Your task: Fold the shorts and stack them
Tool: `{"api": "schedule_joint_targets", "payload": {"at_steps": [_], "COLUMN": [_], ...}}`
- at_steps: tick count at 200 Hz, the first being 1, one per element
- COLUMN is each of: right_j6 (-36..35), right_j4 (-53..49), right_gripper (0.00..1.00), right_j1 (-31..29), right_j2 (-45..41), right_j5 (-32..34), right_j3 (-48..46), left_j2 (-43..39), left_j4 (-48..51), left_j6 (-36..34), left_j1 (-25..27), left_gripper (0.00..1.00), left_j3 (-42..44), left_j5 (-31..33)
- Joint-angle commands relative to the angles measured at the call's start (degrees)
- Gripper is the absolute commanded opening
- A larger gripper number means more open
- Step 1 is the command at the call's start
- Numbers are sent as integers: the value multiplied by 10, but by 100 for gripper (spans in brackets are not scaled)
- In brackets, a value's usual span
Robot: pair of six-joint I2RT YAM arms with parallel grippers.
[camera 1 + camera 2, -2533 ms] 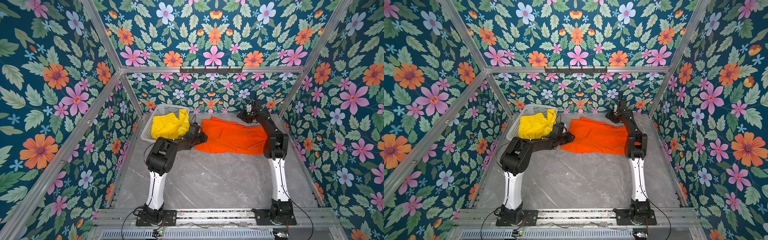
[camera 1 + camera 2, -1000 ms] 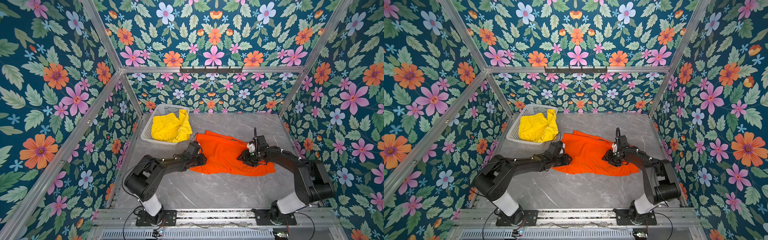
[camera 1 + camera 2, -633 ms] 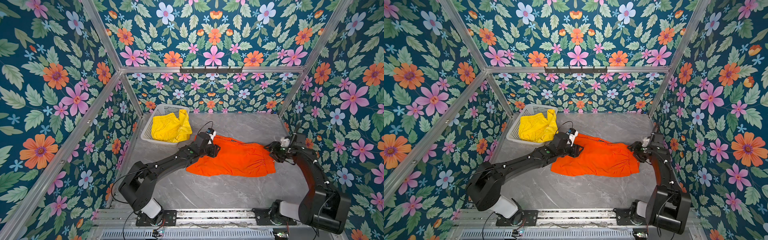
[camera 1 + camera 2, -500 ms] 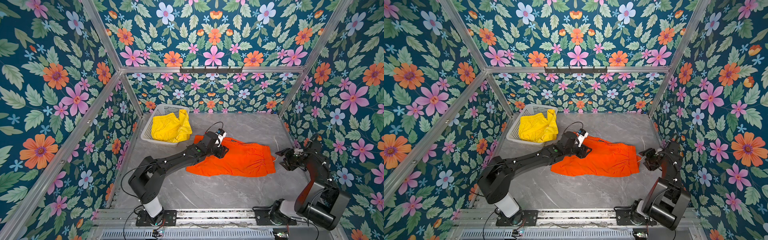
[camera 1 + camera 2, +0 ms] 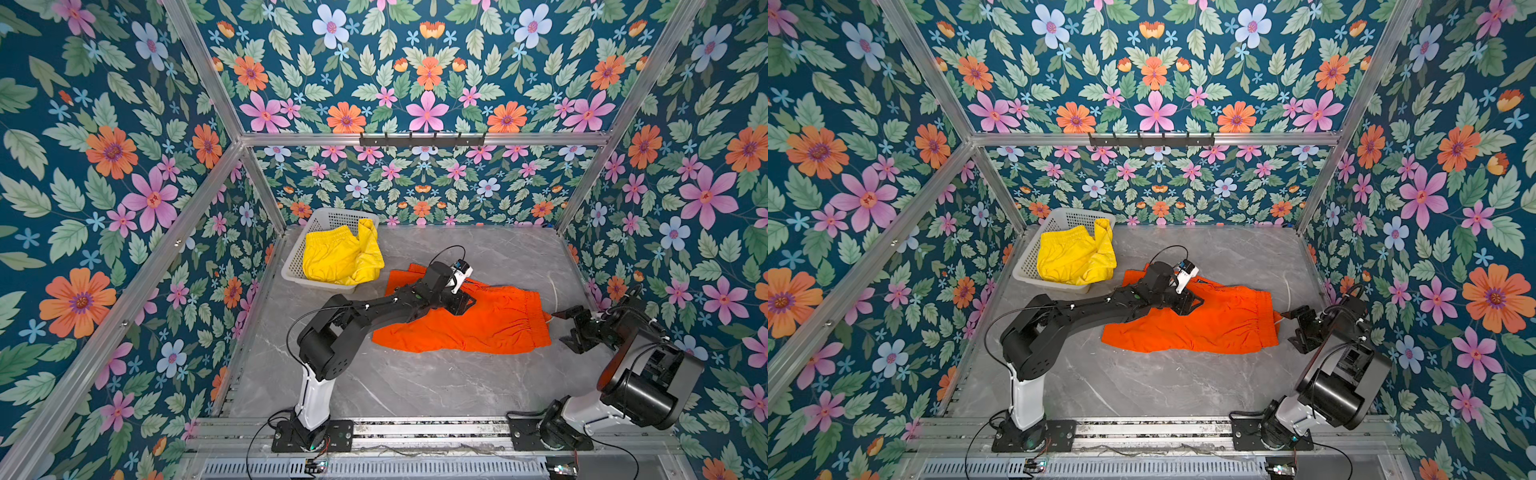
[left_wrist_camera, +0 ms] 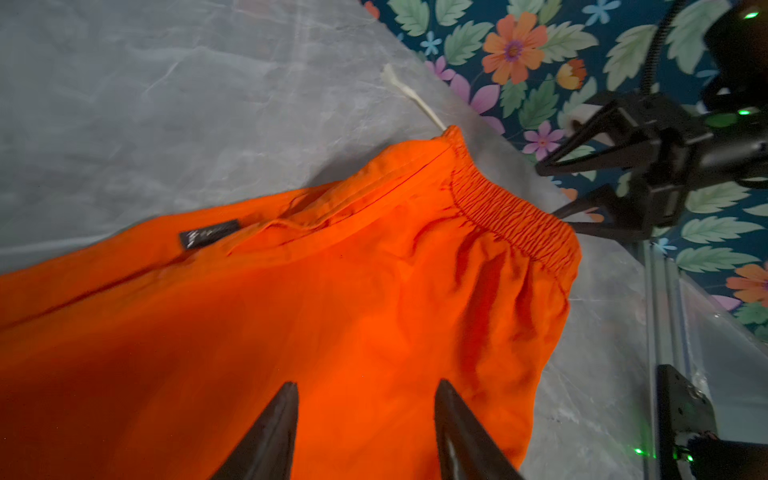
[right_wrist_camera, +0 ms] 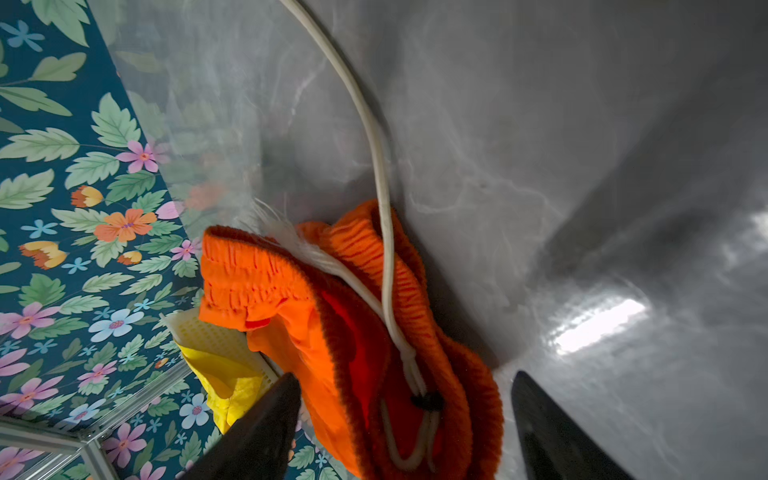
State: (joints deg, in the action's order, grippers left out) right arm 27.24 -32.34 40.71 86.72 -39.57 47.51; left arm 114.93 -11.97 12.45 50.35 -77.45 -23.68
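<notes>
In a top view the orange shorts [image 5: 469,328] lie spread on the desk [image 5: 415,386] just beside the white basket [image 5: 293,266] holding the yellow shorts [image 5: 340,257], with bare desk in front of the basket; my left fingers [image 5: 466,301] hang spread above their basket-side half, and my right fingers [image 5: 566,312] are spread and empty just past the end farthest from the basket. The left wrist view makes me judge the fabric thin, limp and slippery, so I'd pinch the gathered waistband [image 6: 511,220]. In the right wrist view a loose white drawcord [image 7: 376,145] could snag there, and the wall opposite the basket crowds that edge.

Orange shorts [image 5: 478,328] nearer, right gripper [image 5: 559,327] seemingly clear.
</notes>
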Motion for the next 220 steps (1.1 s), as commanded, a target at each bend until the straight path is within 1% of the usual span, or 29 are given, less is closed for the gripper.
{"api": "schedule_joint_targets", "payload": {"at_steps": [1,11,28,48,58,61,78,96,115,133,146,162,174,192,220], "right_j6": [13,20,27,23,22,22,21,8,-1,7,13,17,19,32,58], "right_j4": [57,66,80,81,81,82,81,63,57,80,94,99,105,124,161], "right_gripper": [78,77,77,76,76,76,74,73,73,71,70,66,62,52,44], "right_j1": [1,1,1,1,1,1,0,-5,-14,-23,-29,-37,-42,-48,-51], "right_j2": [28,44,63,78,78,96,112,117,126,134,134,139,143,149,156], "right_j5": [-59,-84,-119,-127,-127,-128,-131,-111,-106,-129,-140,-148,-148,-146,-152], "right_j3": [12,18,20,19,17,16,13,12,11,6,7,11,13,10,7], "left_j2": [45,71,107,148,172,178,211,232,247,257,261,265,268,266,237], "left_j4": [-42,-34,-15,-8,2,6,12,-6,-10,-11,-10,-10,-9,-17,-79], "left_j6": [-57,-87,-145,-194,-205,-209,-213,-210,-212,-221,-229,-236,-241,-242,-244], "left_j1": [24,39,67,95,106,109,122,132,140,146,149,150,150,151,151], "left_gripper": [60,64,70,74,75,75,76,78,78,78,75,68,60,49,34], "left_j3": [-57,-89,-133,-169,-193,-202,-238,-253,-265,-267,-263,-257,-254,-247,-194], "left_j5": [-81,-100,-110,-110,-107,-104,-71,-40,-44,-59,-69,-72,-75,-72,-71]}}
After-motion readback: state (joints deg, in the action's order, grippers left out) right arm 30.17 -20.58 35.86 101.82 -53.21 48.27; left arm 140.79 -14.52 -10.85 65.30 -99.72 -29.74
